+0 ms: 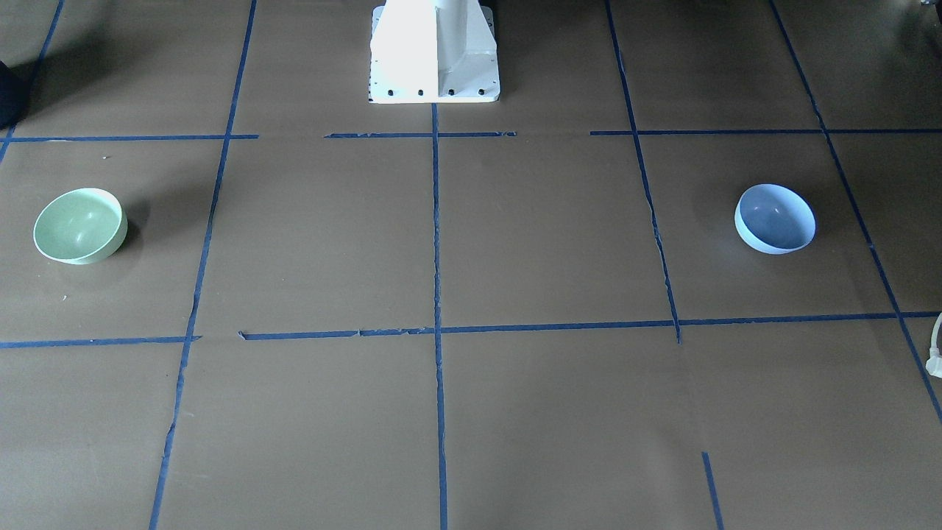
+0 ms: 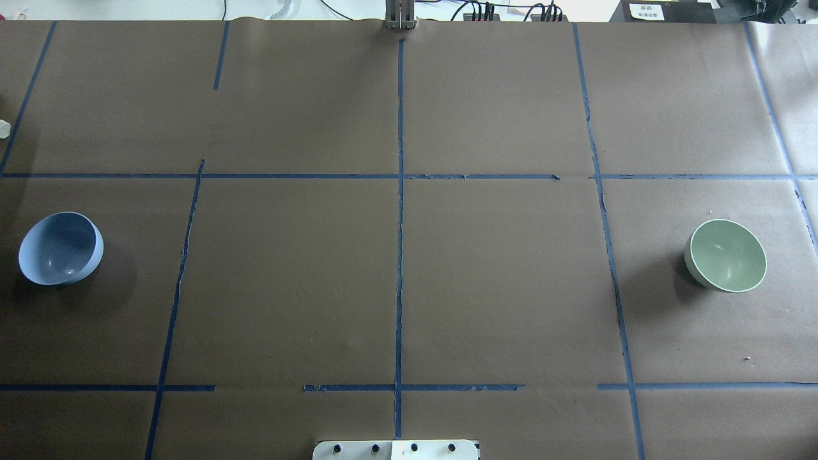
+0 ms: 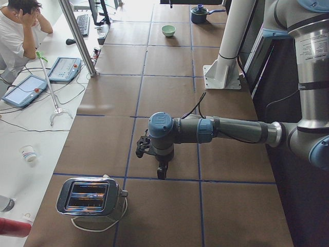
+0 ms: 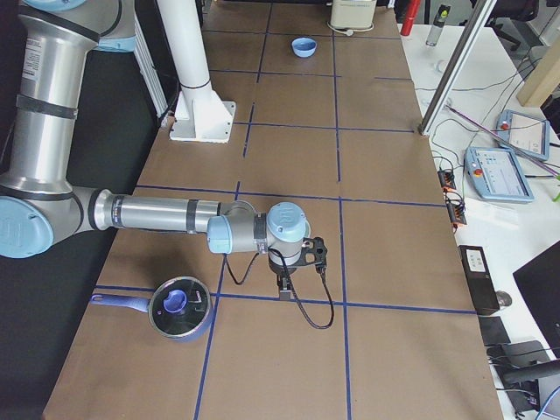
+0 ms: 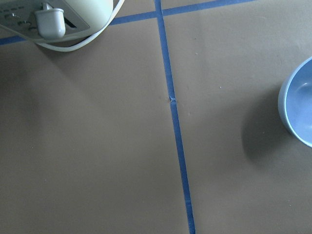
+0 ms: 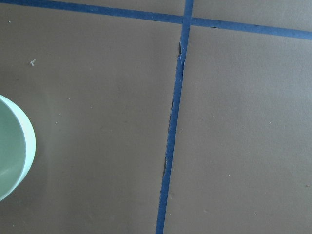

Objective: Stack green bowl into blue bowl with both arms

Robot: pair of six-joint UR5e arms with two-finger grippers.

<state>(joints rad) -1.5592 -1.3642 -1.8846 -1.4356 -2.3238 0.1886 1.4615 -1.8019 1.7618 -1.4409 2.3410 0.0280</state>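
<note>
The green bowl stands upright and empty on the brown table, on the right of the overhead view. Its rim shows at the left edge of the right wrist view. The blue bowl stands apart from it, far left in the overhead view and at the right edge of the left wrist view. The left gripper and the right gripper show only in the side views, pointing down at the table. I cannot tell if they are open or shut.
A toaster with a white cord stands near the left arm and shows in the left wrist view. A lidded pot sits by the right arm. The white pedestal is at the table's robot side. An operator sits beside the table.
</note>
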